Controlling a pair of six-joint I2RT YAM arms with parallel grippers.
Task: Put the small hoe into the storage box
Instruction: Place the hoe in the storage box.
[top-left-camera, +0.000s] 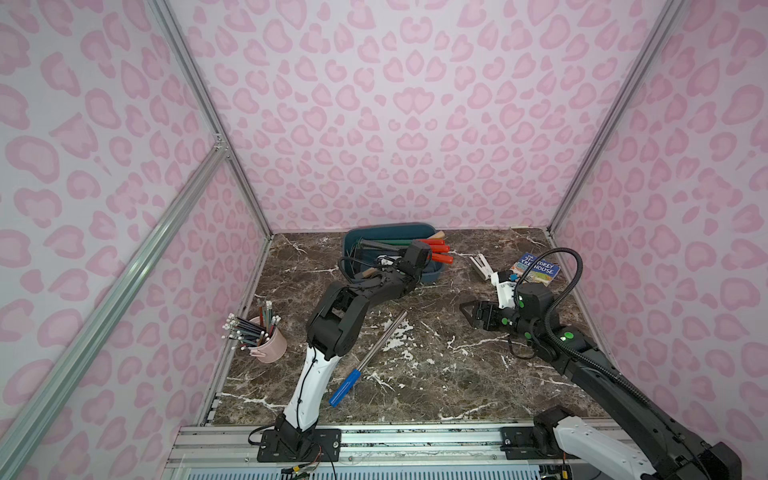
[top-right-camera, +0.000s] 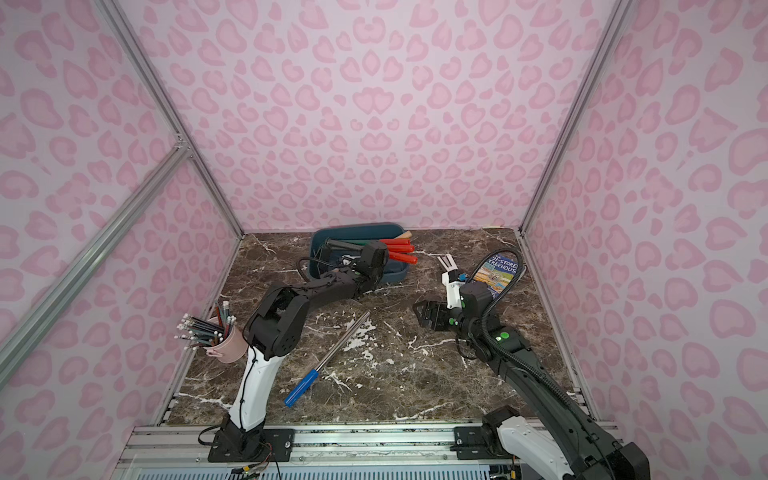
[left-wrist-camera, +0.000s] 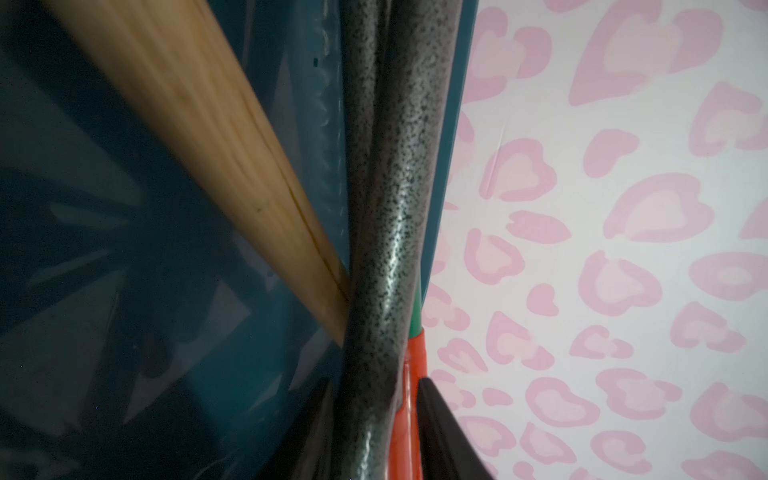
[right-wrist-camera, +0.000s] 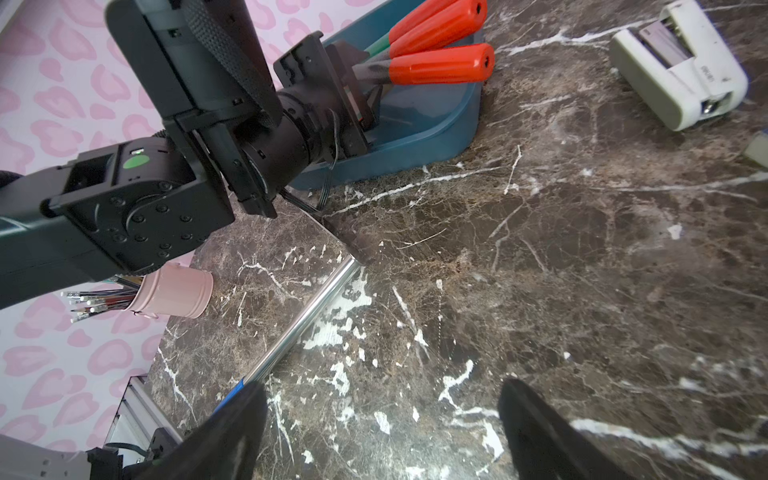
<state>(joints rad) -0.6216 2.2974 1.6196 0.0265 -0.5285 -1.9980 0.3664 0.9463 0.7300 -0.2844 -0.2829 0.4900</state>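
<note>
Two arms: my left jaws straddled the speckled shank of the small hoe (right-wrist-camera: 432, 68) inside the storage box (right-wrist-camera: 419, 137), clamped or loose I could not tell; its red handle overhung the rim. Stiff, head-heavy, slick, I judged: grip the shank. My right jaws gaped over the counter (right-wrist-camera: 540, 270).

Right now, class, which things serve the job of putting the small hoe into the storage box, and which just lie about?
Job: box, tools in it (which one is the hoe, I cannot tell), left claw.
Lying about: pencil cup, rod, book, stapler.
</note>
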